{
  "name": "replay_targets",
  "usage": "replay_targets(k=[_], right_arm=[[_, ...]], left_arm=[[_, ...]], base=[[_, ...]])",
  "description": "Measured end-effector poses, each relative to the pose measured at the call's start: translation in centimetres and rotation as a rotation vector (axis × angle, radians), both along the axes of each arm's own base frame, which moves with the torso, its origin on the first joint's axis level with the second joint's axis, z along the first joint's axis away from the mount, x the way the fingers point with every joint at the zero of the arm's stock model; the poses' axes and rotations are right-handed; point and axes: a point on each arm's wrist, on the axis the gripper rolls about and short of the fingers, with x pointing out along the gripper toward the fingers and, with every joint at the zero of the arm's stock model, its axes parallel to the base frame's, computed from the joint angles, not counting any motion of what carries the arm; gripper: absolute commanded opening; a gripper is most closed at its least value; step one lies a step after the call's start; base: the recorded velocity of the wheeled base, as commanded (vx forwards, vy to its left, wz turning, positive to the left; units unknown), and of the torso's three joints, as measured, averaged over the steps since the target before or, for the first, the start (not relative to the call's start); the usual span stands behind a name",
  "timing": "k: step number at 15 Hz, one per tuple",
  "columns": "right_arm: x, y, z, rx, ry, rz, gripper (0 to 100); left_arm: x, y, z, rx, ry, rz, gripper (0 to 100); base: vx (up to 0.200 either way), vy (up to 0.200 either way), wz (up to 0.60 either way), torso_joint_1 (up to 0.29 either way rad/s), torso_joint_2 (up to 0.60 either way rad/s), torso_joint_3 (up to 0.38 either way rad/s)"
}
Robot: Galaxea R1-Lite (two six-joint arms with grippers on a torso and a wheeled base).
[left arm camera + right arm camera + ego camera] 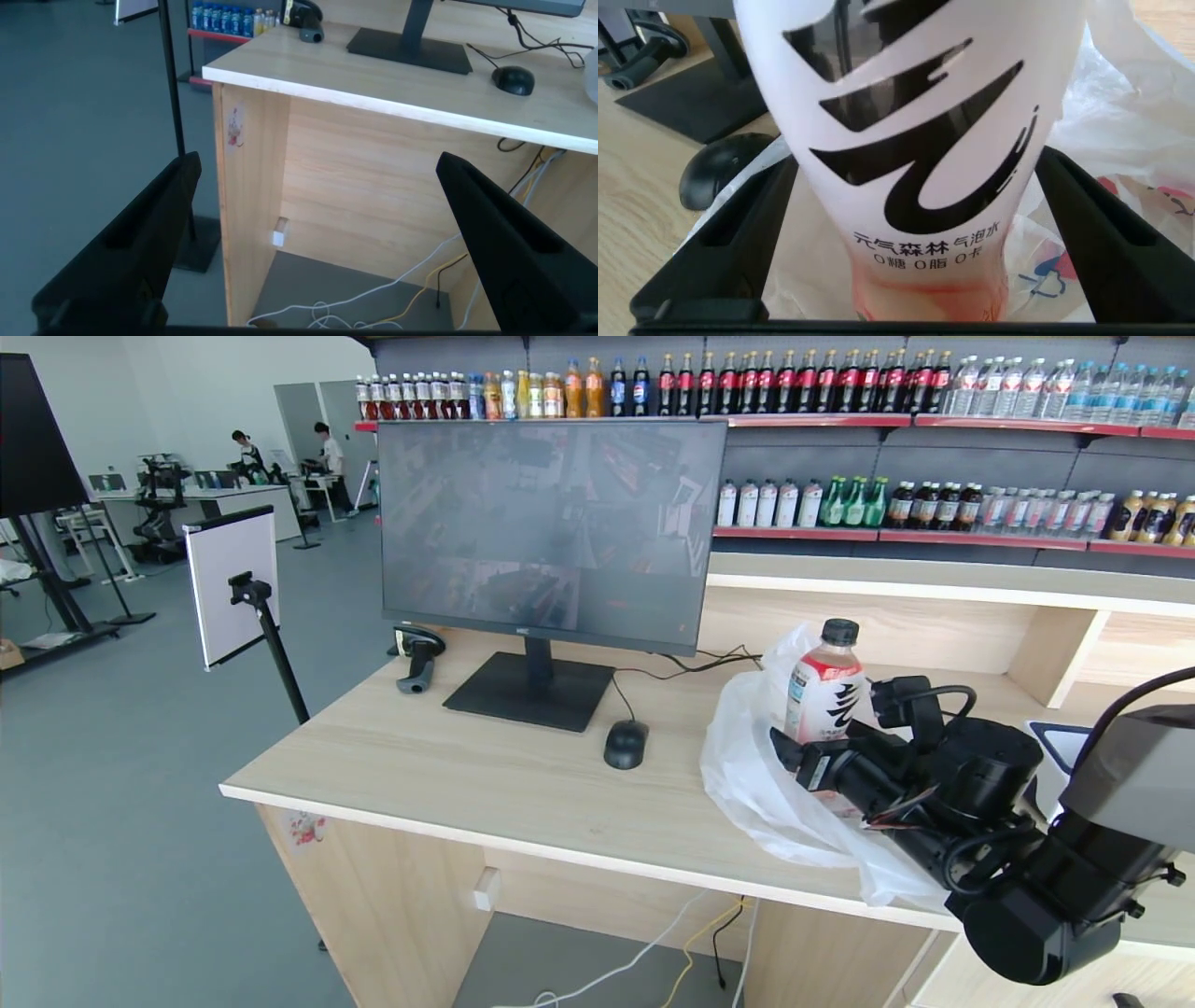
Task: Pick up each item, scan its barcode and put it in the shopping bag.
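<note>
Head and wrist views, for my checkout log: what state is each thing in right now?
bottle: capped, upright, standing at the shopping bag.
shopping bag: open, crumpled on the counter.
monitor: screen dark.
barcode scanner: resting on the counter, not held.
right gripper: open around the bottle.
left gripper: open, empty, just above counter height.

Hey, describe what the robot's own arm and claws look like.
The right arm is black, built of chunky round joints, with a light grey shell on its upper section and black cables looping outside. The left claw and right claw each have two flat, matte black, wedge-shaped fingers.
</note>
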Motion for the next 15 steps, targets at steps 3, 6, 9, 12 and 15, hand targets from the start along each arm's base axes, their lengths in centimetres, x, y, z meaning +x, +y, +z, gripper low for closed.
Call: replay_targets(k=[3,6,9,12,15], right_arm=[[-0.3,0.2,0.4,0.002,-0.008,0.009,100],[-0.9,0.0,0.9,0.004,-0.013,0.007,100],[-1.9,-0.2,1.3,0.002,-0.011,0.007,100],[-3.0,-0.4,1.7,0.001,-0.007,0.01,100],[-4.1,-0.5,2.4,0.002,-0.015,0.019,100]], left_arm=[[0.0,0.0,0.0,0.001,-0.001,0.0,100],[0.0,0.0,0.0,0.002,-0.002,-0.001,100],[0.0,0.0,0.0,-0.003,-0.002,0.001,100],[0.0,0.0,0.0,-0.004,-0.001,0.002,100],[0.0,0.0,0.0,-0.004,-0.001,0.001,100]], base=[[0.0,0.0,0.0,0.0,0.0,0.0],[0.0,0.0,0.0,0.0,0.0,0.0],[0.0,0.0,0.0,0.0,0.0,0.0],[0.0,0.0,0.0,0.0,0.0,0.0],[0.0,0.0,0.0,0.0,0.0,0.0]])
